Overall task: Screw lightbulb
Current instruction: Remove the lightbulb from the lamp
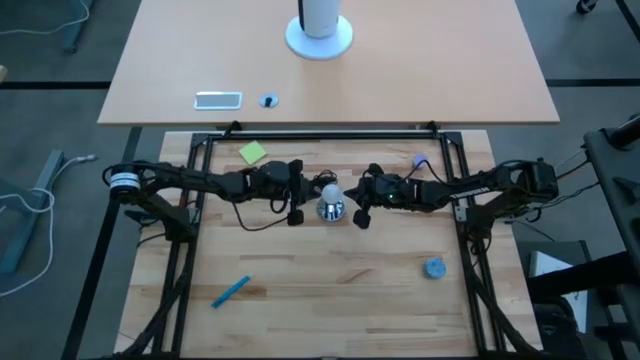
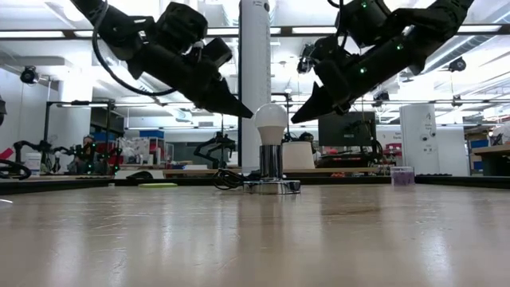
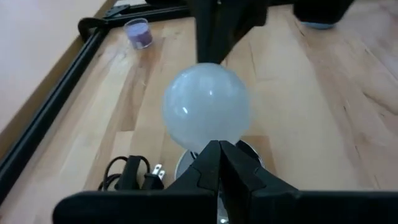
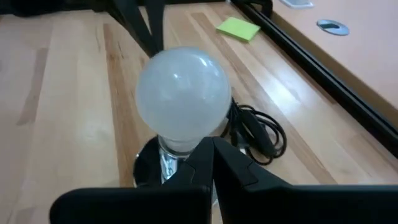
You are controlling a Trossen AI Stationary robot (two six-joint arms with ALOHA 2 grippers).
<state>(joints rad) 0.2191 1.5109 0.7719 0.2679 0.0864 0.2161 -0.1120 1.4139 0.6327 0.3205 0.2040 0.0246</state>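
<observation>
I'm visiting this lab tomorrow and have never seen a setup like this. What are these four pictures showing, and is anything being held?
It is one robot with two dark arms at a wooden table, filmed by four cameras at once. One looks straight down, one sits level with the tabletop, and one rides on each wrist.

In the middle stands the lightbulb, upright in a shiny metal socket with a black cord. The left tool and the right tool sit on either side of the bulb. In the level view both tips stop just short of the glass, and in the wrist views each tool's fingers are closed together, so nothing is held.

Also on the table: a green sticky note, a blue marker, a blue-grey cap and a small purple cup.
</observation>
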